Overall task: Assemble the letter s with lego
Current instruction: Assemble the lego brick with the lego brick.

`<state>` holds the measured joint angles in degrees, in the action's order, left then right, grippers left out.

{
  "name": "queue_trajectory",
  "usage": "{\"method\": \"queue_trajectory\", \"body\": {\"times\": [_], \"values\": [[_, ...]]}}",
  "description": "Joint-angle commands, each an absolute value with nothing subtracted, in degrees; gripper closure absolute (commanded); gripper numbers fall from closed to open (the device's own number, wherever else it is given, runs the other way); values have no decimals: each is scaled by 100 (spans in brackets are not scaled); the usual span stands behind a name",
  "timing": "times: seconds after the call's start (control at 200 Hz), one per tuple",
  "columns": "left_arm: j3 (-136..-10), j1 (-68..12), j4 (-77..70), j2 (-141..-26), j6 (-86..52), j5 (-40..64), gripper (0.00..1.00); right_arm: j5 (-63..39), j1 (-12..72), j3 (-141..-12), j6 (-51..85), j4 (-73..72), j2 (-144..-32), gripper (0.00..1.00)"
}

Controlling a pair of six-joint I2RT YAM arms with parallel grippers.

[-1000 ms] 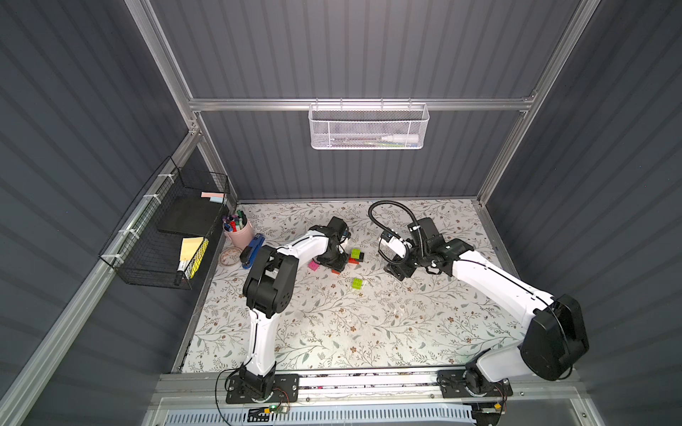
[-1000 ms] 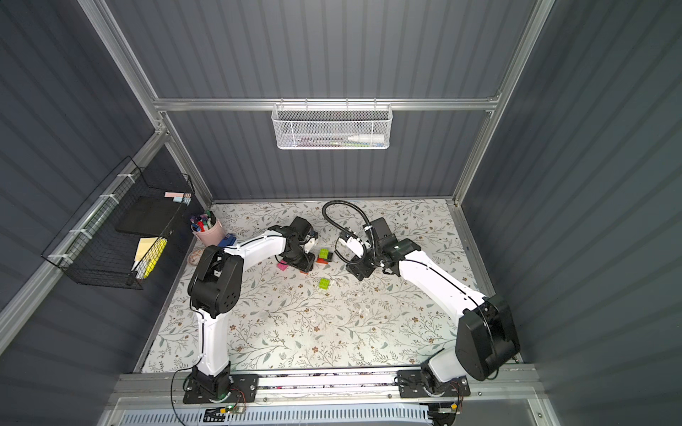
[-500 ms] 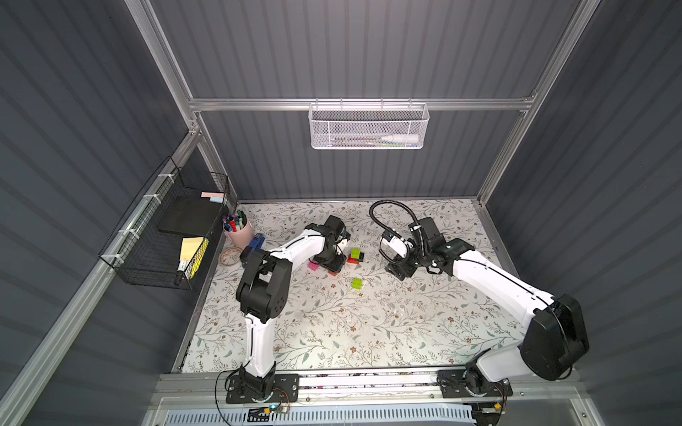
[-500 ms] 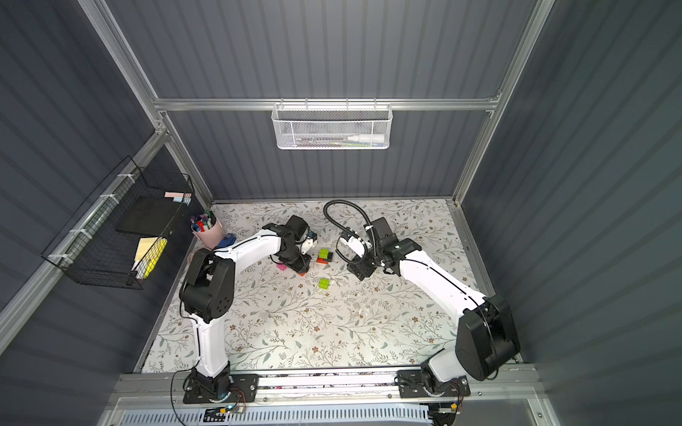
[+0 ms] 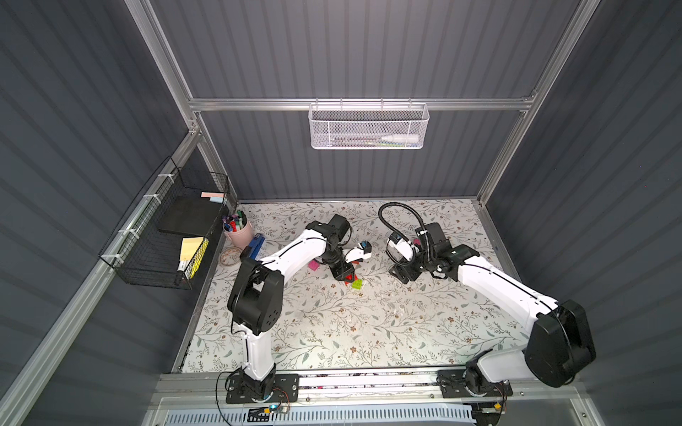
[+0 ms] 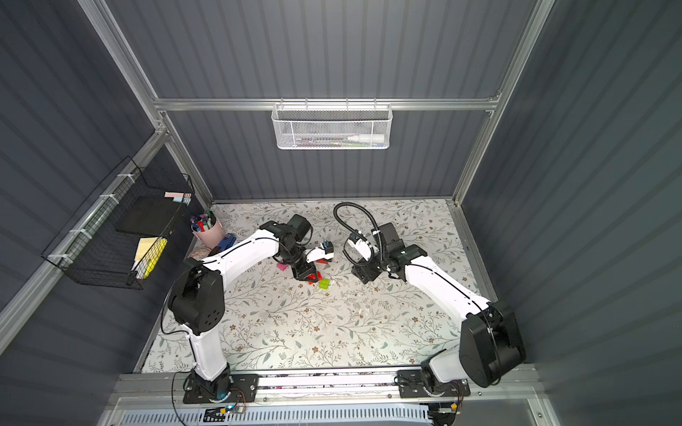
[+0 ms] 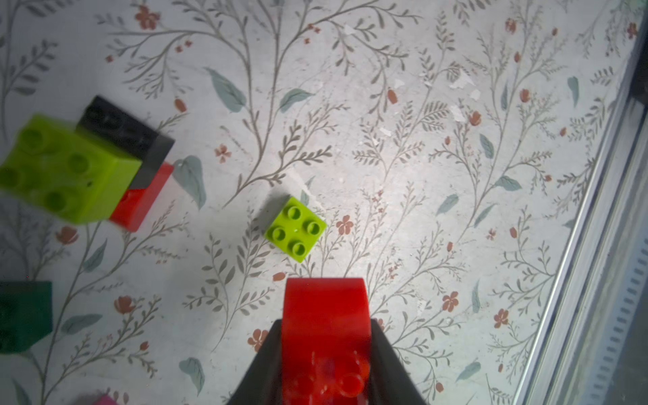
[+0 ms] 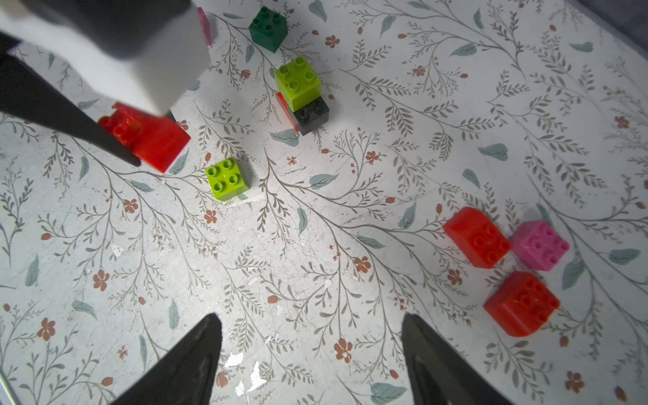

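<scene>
My left gripper is shut on a red curved lego brick, low over the mat in both top views. A loose lime green brick lies just ahead of it. Beyond that stands a stack of a lime green brick, a black one and a red one. A dark green brick sits left of the stack. My right gripper hangs open over bare mat, with two red bricks and a pink one beside it.
Another pink brick lies left of the left gripper. A pink pen cup, a blue stapler and a tape roll crowd the back left corner. A black wire basket hangs on the left wall.
The left jaws closed the last bit onto the red brick, and that gripper shifted slightly toward the front while the arm's elbow swung left. The right arm shifted slightly to the right.
</scene>
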<state>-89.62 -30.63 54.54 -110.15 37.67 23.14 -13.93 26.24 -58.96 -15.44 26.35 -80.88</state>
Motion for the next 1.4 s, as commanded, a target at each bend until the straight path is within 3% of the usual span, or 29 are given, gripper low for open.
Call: {"method": "queue_trajectory", "body": {"times": [0.0,0.445,1.396], "values": [[-9316,-3245,5853,-11275,4672,2686,66,-1749,2592,-5655,-1035,2376,-7931,17],[-9522,-3718,5419,-11813,5879,1904,65,-2487,2154,-4358,432,1883,-7273,17],[-9905,-3753,5424,-12418,6398,1630,66,-2689,2118,-4070,709,1636,-7043,17]]}}
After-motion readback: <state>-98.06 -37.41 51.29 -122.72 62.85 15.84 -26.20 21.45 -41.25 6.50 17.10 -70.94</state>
